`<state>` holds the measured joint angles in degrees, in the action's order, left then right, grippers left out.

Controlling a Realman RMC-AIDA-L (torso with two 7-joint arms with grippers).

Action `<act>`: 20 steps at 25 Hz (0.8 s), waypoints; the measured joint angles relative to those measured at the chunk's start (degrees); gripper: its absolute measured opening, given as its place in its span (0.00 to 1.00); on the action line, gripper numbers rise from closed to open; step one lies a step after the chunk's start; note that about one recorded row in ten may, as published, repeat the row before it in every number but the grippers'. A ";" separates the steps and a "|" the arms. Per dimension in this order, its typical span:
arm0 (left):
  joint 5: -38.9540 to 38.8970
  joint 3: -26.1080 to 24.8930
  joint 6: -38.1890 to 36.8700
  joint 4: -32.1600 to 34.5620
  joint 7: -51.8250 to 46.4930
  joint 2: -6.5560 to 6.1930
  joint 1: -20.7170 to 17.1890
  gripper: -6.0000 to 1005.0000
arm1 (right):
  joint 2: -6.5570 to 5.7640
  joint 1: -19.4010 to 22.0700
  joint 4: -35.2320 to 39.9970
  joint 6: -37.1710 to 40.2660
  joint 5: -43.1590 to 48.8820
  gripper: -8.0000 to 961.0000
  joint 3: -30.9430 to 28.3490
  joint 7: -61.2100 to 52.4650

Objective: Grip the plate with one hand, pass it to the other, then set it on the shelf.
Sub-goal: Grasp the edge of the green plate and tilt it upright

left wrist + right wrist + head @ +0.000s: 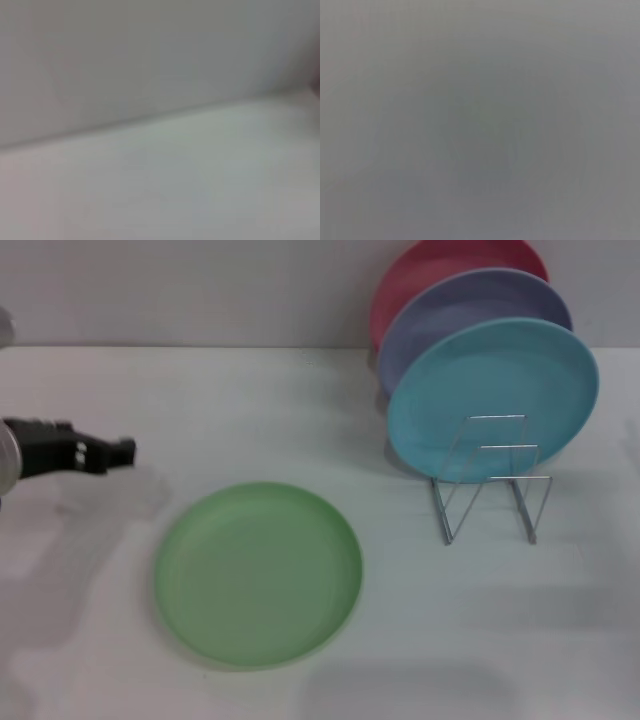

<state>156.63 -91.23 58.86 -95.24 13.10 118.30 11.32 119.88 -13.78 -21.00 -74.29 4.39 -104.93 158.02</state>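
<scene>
- The white table [300, 410] spreads across the whole head view and meets a pale wall behind; the left wrist view shows only that same bare surface and the wall line, and the right wrist view shows nothing that can be made out.
- The light green plate [258, 575] lies flat on the table, rim up, near the front of the scene, with nothing touching it.
- Three more plates stand on edge behind and to the right of the green plate: a turquoise plate [495, 395] in front, a lavender plate [450, 310] behind it, and a red plate [420, 270] at the back.
- The wire rack [490, 485] holds those three plates; its front loops stand bare, to the right of the green plate and apart from it.
- The left gripper [125, 450] reaches in slanting downward, above the table, to the left of the green plate and farther back, apart from its rim; I cannot tell how its fingers stand.
- The right gripper is not in sight.
</scene>
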 joint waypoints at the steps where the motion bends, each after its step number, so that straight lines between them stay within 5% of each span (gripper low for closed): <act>1: 0.00 0.00 0.00 0.00 0.00 0.00 0.00 0.73 | 0.00 0.00 0.00 -0.01 0.00 0.87 0.05 0.00; 5: -3.83 0.17 9.28 -0.15 0.02 -0.07 2.85 0.75 | 0.00 0.11 0.00 0.00 0.00 0.87 0.08 -0.02; 20: -6.66 0.35 11.16 9.71 0.98 -0.16 6.16 0.75 | 0.00 0.05 0.00 -0.02 0.18 0.87 0.08 -0.09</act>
<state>149.96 -90.88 70.03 -85.53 14.08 118.14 17.48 119.88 -13.73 -21.00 -74.30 4.58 -104.85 157.94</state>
